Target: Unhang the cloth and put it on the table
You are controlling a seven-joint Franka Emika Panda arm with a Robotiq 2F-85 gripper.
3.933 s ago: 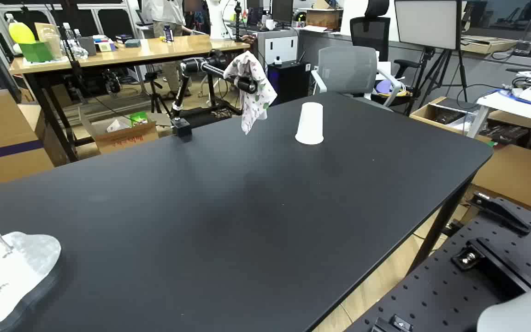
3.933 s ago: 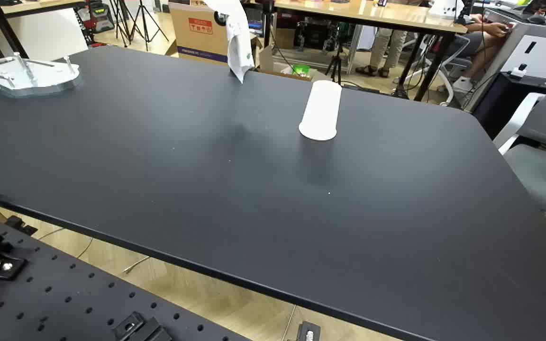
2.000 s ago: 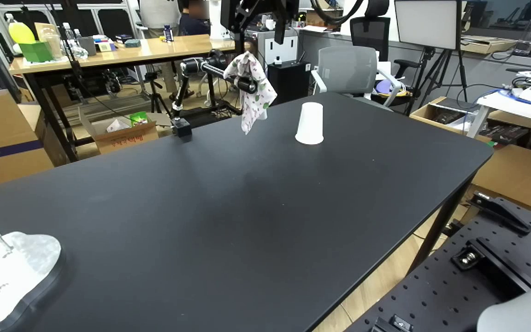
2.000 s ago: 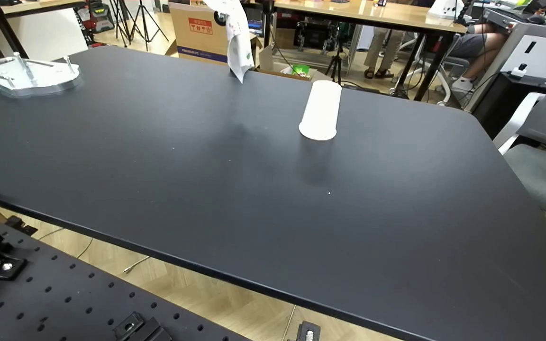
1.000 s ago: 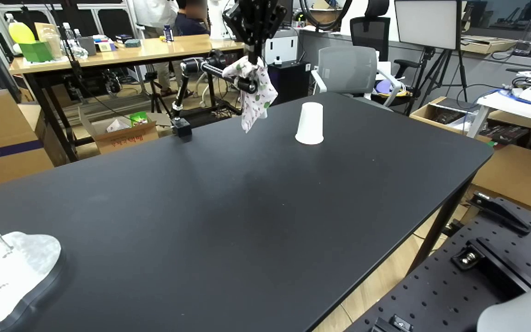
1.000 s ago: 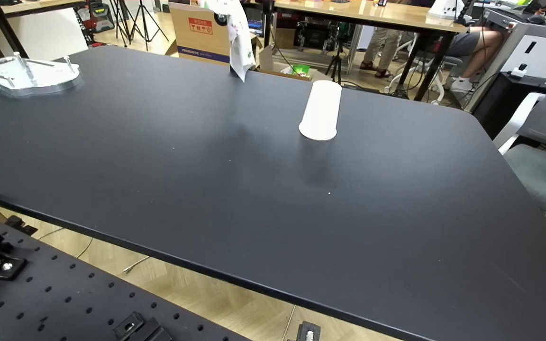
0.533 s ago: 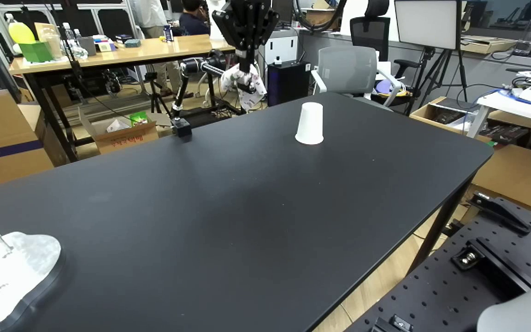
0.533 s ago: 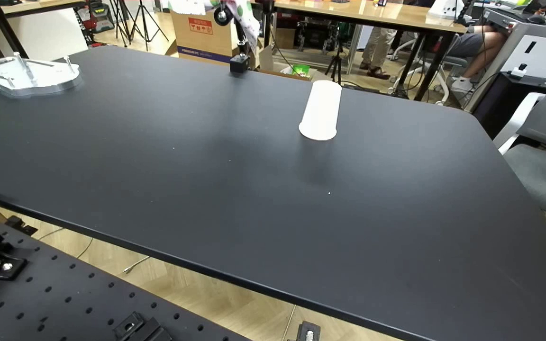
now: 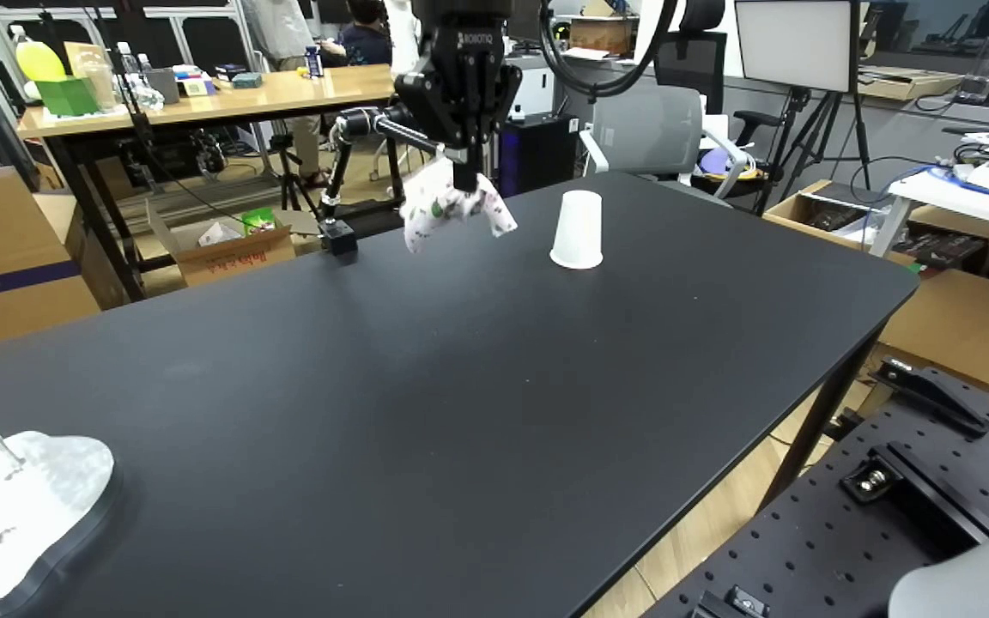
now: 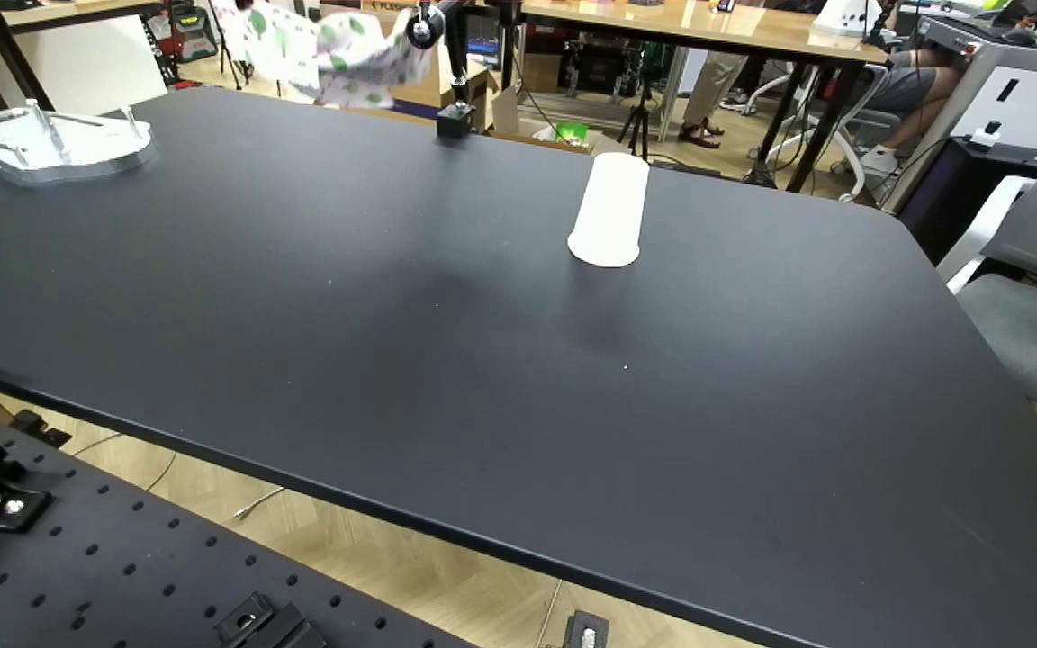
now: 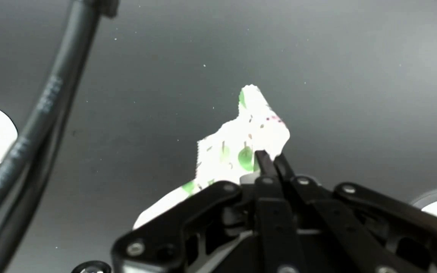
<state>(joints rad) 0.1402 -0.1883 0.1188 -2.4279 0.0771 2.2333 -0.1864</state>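
From my distant seat, I have the tool (image 11: 271, 159) closed on the cloth (image 9: 434, 202), which is white with green marks; it hangs from there in the air, in loose folds, close to the far edge of the bench (image 9: 494, 395), where the black stand (image 9: 358, 122) has its base; half a second ago the cloth was gathered over the end of this stand, with parts of it on both sides; now, in an exterior view, the round tip (image 10: 424, 29) shows plainly, and the cloth spreads to the left of it; whether the two are touching, I cannot tell, since my tool, where it appears in an exterior view, covers this end; the tool also stands lower there than it did then, and looks bigger; one second ago the cloth fell in one long point, and now its lower part has two short corners; the white cup (image 10: 608, 211) has not moved, it stands with its wide rim down, inside the far edge, between the stand and the far right corner; the white plate (image 10: 94, 142) also lies as before, near the far left corner; in the wrist view, a black cable (image 11: 47, 100) crosses at the left.
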